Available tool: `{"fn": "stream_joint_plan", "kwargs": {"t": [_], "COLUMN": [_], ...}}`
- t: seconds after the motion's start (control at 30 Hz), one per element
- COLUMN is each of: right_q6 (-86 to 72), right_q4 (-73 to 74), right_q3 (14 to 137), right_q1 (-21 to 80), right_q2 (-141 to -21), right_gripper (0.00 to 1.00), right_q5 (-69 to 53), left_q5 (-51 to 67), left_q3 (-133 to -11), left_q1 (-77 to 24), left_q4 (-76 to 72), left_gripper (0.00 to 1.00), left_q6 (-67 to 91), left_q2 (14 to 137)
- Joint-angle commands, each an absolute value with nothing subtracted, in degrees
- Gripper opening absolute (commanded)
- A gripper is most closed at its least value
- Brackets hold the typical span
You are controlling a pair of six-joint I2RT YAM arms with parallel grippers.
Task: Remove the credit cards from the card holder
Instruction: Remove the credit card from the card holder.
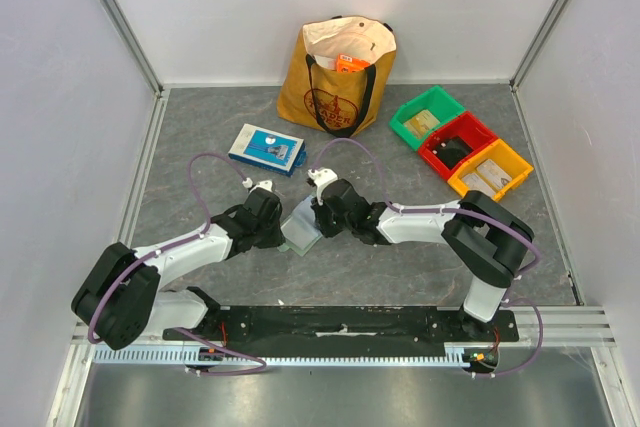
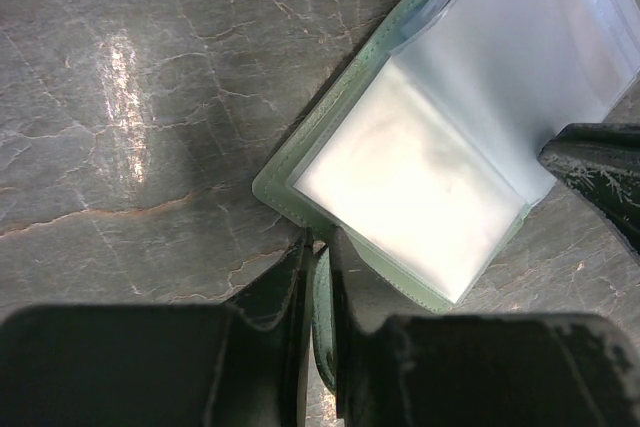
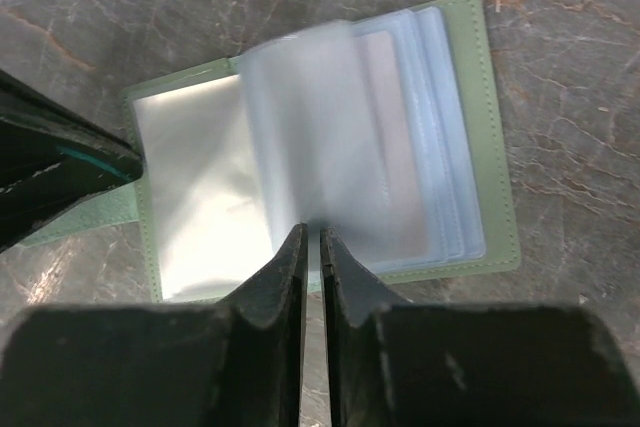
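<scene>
The left gripper [image 2: 320, 243] is closed tight on the card holder [image 2: 420, 177], a strip of its pale green cover pinched between the two black fingers. The holder lies open like a booklet on the grey stone-patterned table [image 1: 400, 277], right between the two arms, with its cloudy clear pockets facing up. From the other side, the right gripper [image 3: 311, 237] has its fingers drawn almost together, only a sliver of gap between them, on the lower edge of one clear pocket leaf [image 3: 300, 127]. That leaf stands lifted off the rest of the stack and looks blurred. What sits inside the pockets is too hazy to tell.

Behind the arms a blue-and-white flat box [image 1: 267, 147] lies on the table. A mustard tote bag [image 1: 335, 77] stands against the back wall. Green [image 1: 427, 117], red [image 1: 457, 142] and yellow [image 1: 490, 169] bins sit in a row to the right.
</scene>
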State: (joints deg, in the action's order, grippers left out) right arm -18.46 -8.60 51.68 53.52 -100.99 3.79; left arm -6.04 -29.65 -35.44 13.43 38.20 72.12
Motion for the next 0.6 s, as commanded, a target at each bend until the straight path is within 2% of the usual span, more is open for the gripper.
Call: {"fn": "stream_joint_plan", "kwargs": {"t": [0.0, 0.13, 0.27, 0.3, 0.37, 0.4, 0.57], "right_q6": [-18.37, -18.28, -18.37, -18.46, -18.81, -18.81, -17.58], "right_q4": [-11.42, -13.44, -13.71, -13.36, -10.82, -9.59, -7.65], "right_q3": [51.86, 51.42, 50.98, 50.63, 50.8, 50.97, 52.21], "right_q1": [53.88, 54.23, 54.58, 54.58, 54.49, 54.49, 53.61], "right_q2": [-98.79, -97.47, -96.42, -95.98, -95.1, -94.92, -96.59], "right_gripper": [0.13, 0.06, 0.09, 0.14, 0.36, 0.42, 0.55], "right_q5": [-1.48, -6.75, -6.08, -2.76, 5.94, 9.72, 14.68], "left_q5": [-5.45, -5.54, -5.63, -5.62, -5.71, -5.71, -5.71], "left_q3": [-29.79, -29.27, -28.92, -28.92, -28.65, -28.57, -28.65], "left_q1": [-36.39, -36.47, -36.47, -36.56, -36.48, -36.47, -36.56], "left_q4": [13.01, 12.57, 12.04, 12.04, 12.04, 12.04, 12.04], "left_gripper": [0.17, 0.17, 0.17, 0.17, 0.17, 0.17, 0.17], "left_q6": [38.67, 39.37, 39.9, 39.9, 39.99, 39.99, 39.9], "left_q2": [72.34, 71.98, 71.46, 71.46, 71.19, 71.1, 71.28]}}
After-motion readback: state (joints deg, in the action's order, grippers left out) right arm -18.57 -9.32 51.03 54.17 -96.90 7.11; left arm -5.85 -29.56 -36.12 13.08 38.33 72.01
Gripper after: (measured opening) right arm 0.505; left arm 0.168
